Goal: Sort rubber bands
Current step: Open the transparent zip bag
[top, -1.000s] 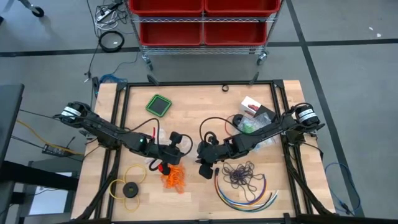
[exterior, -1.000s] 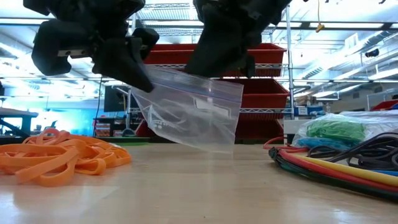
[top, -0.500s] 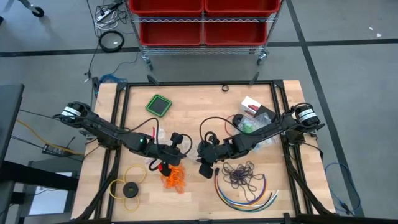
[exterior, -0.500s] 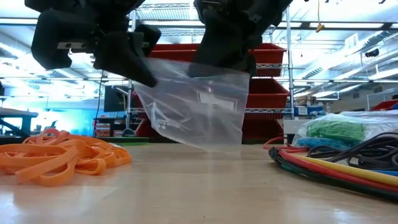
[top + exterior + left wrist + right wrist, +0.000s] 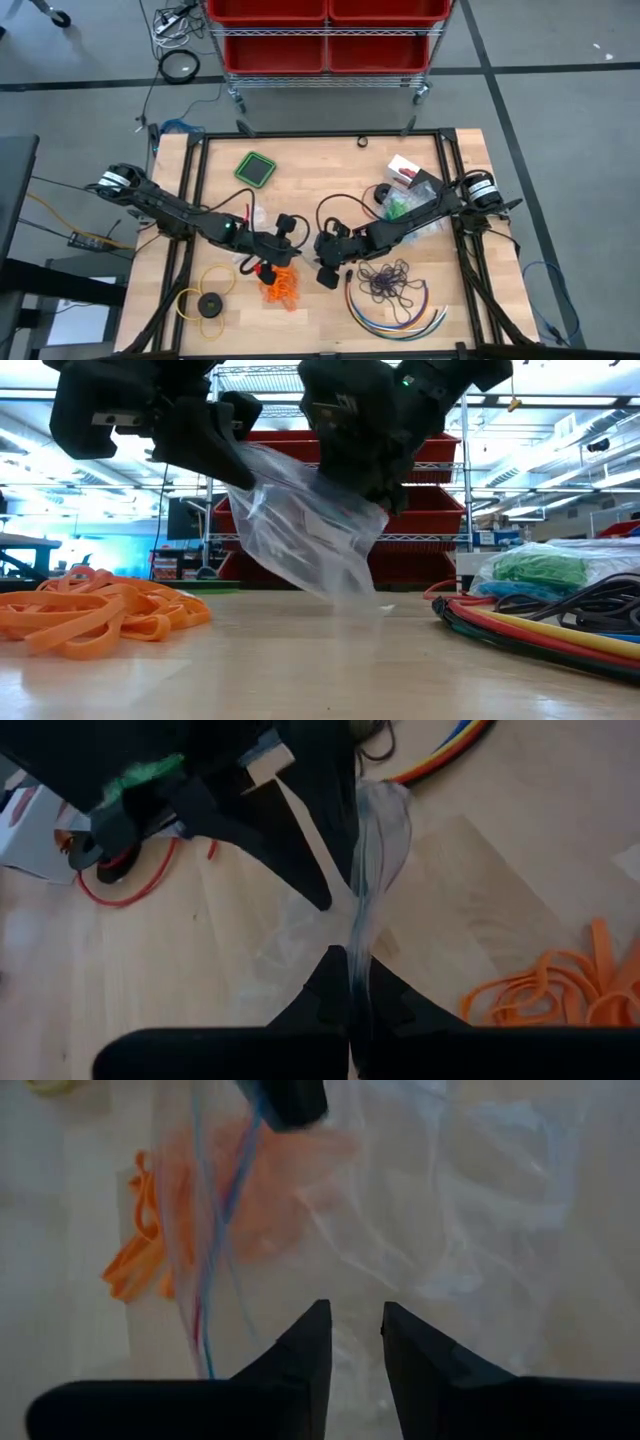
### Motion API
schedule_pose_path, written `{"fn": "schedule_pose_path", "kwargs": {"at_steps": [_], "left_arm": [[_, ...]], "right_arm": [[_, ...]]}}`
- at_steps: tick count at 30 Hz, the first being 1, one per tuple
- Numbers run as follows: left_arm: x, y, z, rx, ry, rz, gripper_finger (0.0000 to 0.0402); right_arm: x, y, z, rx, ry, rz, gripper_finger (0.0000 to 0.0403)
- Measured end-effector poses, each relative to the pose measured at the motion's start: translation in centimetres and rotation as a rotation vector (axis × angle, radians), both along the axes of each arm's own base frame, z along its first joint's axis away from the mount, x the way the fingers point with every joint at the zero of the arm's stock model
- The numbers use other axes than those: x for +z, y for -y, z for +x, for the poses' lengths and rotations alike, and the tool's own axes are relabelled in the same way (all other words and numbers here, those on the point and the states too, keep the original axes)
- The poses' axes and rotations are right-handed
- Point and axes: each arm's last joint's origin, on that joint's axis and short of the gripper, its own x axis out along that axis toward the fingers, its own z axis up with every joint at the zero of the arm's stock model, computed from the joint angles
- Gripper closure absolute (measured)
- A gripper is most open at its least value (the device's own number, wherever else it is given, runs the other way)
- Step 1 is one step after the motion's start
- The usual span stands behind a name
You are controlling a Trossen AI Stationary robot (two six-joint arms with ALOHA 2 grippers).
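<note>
The table (image 5: 320,160) carries everything; over its middle both arms hold up a clear zip bag (image 5: 305,535). The left gripper (image 5: 352,982) is pressed together, pinching the bag's edge. The right gripper (image 5: 352,1320) faces the plastic with fingers slightly apart; whether it grips the film I cannot tell. The orange rubber bands (image 5: 281,287) lie loose on the wood just beside the left gripper, dark purple ones (image 5: 388,281) near the cables (image 5: 395,313). The step looks like opening the bag; next, its mouth needs parting.
</note>
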Motion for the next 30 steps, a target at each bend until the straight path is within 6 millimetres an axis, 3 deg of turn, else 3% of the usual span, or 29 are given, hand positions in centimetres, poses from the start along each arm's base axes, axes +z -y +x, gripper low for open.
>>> {"fn": "schedule_pose_path", "kwargs": {"at_steps": [4, 10, 30], "left_arm": [[-0.08, -0.03, -0.09, 0.001, -0.014, 0.005, 0.04], [-0.2, -0.17, -0.19, 0.021, -0.026, 0.031, 0.04], [-0.53, -0.34, -0.49, 0.036, -0.069, 0.054, 0.04]], "right_arm": [[0.11, -0.05, 0.06, 0.001, 0.014, -0.014, 0.0338], [0.38, -0.43, 0.07, 0.032, 0.036, -0.03, 0.0398], [0.38, -0.67, 0.0, 0.084, 0.019, 0.025, 0.0387]]}}
